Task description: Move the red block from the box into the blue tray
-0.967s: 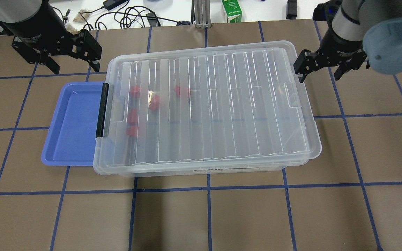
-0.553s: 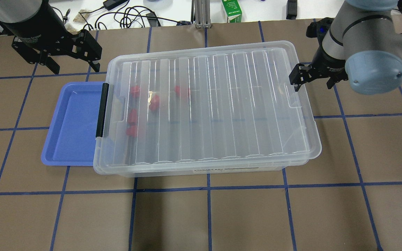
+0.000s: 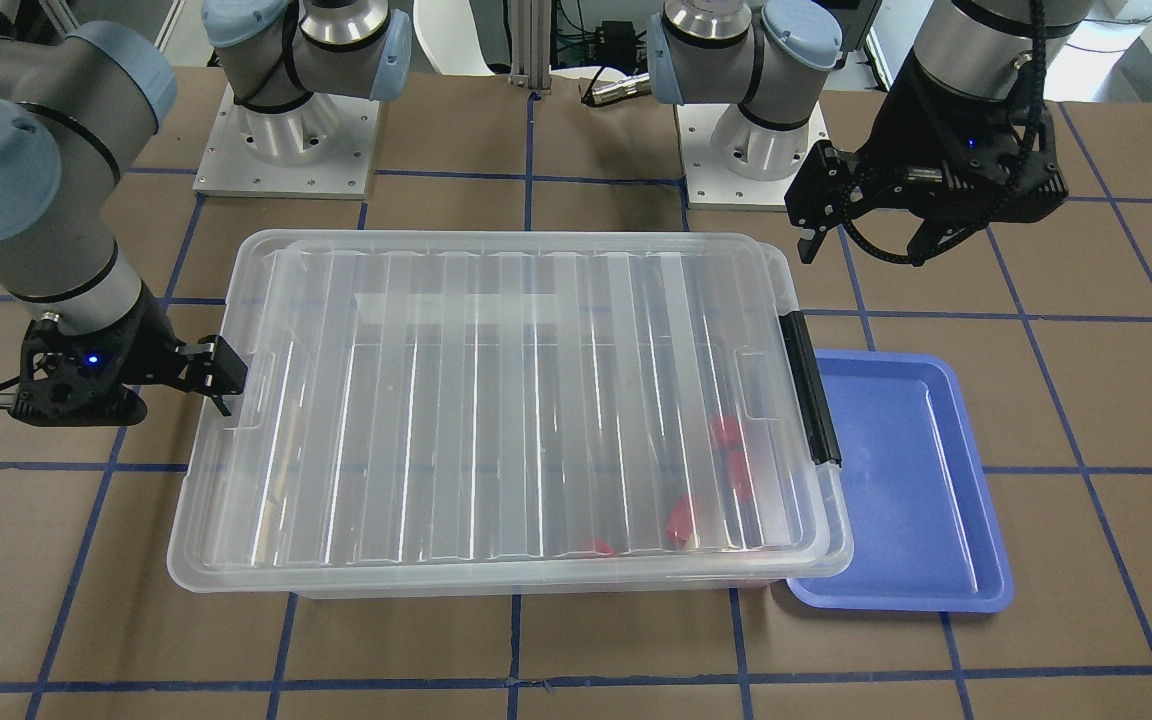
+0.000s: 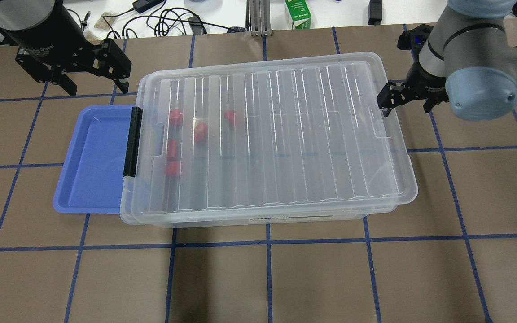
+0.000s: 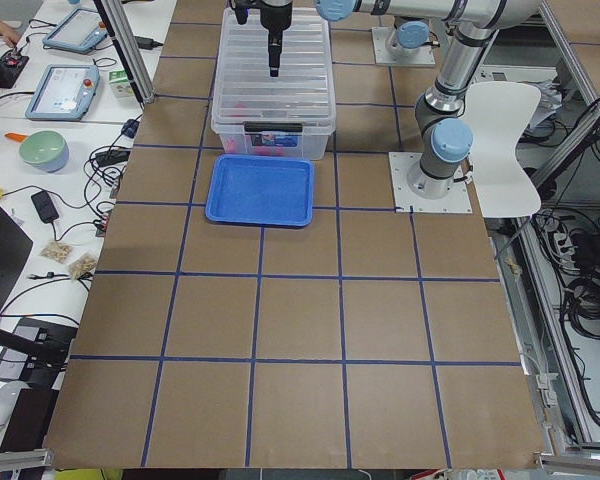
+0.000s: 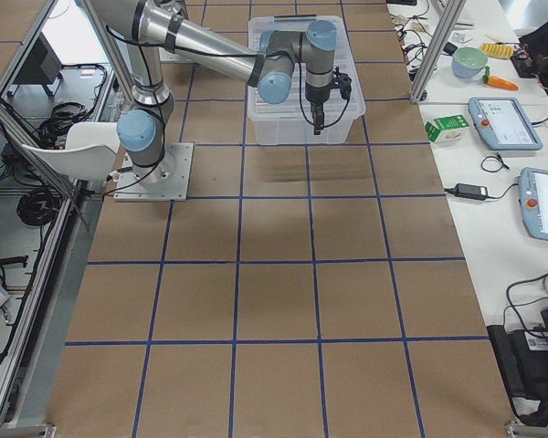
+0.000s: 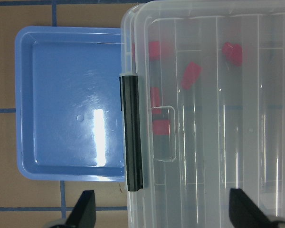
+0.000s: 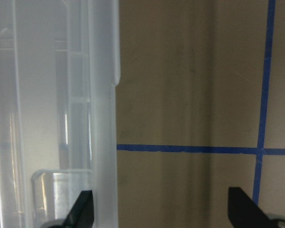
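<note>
The box (image 4: 285, 148) is a clear bin with a ribbed lid and a black latch bar (image 4: 131, 141) on its left end. Several red blocks (image 4: 200, 131) lie inside near that end, seen through the lid; they also show in the left wrist view (image 7: 191, 75). The blue tray (image 4: 92, 157) lies empty against the latch end, partly under the box's rim. My left gripper (image 4: 90, 78) is open and empty behind the tray. My right gripper (image 4: 406, 102) is open, with one finger (image 4: 384, 101) at the lid's right rim; the lid sits askew on the base.
Beyond the table's far edge are cables and a green carton (image 4: 298, 15). The two arm bases (image 3: 281, 140) stand behind the box in the front-facing view. Blue tape lines grid the brown table (image 4: 267, 278).
My right gripper came down and in to the lid's right end. The lid's right end then shifted outward, so it now overhangs the base. My left gripper has not moved.
</note>
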`<state>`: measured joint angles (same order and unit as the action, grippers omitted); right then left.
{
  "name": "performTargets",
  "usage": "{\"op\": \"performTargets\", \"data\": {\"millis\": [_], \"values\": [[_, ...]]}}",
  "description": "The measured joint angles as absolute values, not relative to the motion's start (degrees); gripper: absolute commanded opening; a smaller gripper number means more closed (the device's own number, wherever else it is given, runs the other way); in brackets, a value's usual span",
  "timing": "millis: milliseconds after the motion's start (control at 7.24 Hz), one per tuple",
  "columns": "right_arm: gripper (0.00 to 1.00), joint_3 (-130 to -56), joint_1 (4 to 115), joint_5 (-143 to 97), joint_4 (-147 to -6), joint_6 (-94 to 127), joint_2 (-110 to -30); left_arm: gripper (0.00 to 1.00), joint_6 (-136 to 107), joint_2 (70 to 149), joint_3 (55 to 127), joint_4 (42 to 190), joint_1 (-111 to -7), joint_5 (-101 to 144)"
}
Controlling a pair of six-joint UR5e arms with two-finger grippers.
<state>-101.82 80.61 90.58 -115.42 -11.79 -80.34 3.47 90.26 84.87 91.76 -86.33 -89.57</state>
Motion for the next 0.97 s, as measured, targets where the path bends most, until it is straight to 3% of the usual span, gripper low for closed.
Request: {"op": "performTargets", "data": {"millis": [967], "values": [[1.0, -100.8, 68.7, 90.3, -115.2, -28.4, -80.2, 1.0, 3.5, 90.3, 84.9, 91.8, -86.6, -89.2]]}}
